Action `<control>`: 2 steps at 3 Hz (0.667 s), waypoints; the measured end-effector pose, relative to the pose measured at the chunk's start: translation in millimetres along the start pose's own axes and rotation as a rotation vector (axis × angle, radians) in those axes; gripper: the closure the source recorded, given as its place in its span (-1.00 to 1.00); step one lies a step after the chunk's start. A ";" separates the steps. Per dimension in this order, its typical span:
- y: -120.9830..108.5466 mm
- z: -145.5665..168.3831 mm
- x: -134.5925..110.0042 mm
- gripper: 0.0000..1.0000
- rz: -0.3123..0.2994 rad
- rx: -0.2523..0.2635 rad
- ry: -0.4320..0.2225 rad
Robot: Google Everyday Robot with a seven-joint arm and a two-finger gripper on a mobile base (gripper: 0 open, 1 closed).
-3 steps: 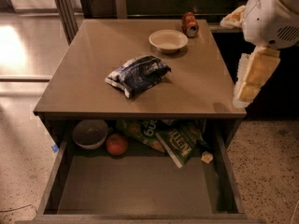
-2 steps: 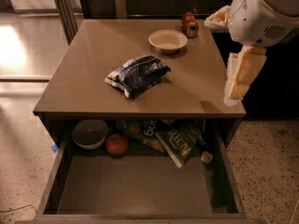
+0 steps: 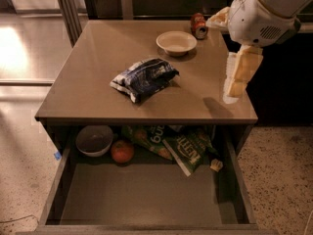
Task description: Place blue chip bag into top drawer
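The blue chip bag (image 3: 144, 78), crumpled navy foil with white patches, lies on the middle of the brown table top (image 3: 98, 48). The top drawer (image 3: 142, 195) below the table is pulled open toward me; its front floor is bare. My gripper (image 3: 236, 82) hangs from the white arm at the right, above the table's right edge, well to the right of the bag and apart from it. It holds nothing that I can see.
A white bowl (image 3: 176, 42) and a red can (image 3: 198, 25) stand at the back of the table. At the drawer's back lie a grey bowl (image 3: 94, 140), a red-orange fruit (image 3: 122, 152) and green chip bags (image 3: 186, 148). A dark cabinet stands to the right.
The arm and gripper have moved left, from beyond the table's right edge toward the table top. The bag and drawer have not moved.
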State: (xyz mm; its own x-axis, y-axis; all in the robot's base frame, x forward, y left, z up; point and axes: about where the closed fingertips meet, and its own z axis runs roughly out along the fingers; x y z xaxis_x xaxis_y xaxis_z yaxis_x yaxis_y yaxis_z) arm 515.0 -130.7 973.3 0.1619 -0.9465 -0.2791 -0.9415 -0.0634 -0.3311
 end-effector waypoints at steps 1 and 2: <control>-25.0 19.9 -5.6 -1.00 -0.026 -0.007 -0.030; -55.6 45.8 -18.1 -1.00 -0.056 -0.025 -0.066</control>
State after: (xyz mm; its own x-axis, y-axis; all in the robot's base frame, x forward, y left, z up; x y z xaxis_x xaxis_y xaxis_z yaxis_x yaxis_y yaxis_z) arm 578.0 -95.5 955.5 0.2326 -0.9184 -0.3201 -0.9375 -0.1241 -0.3252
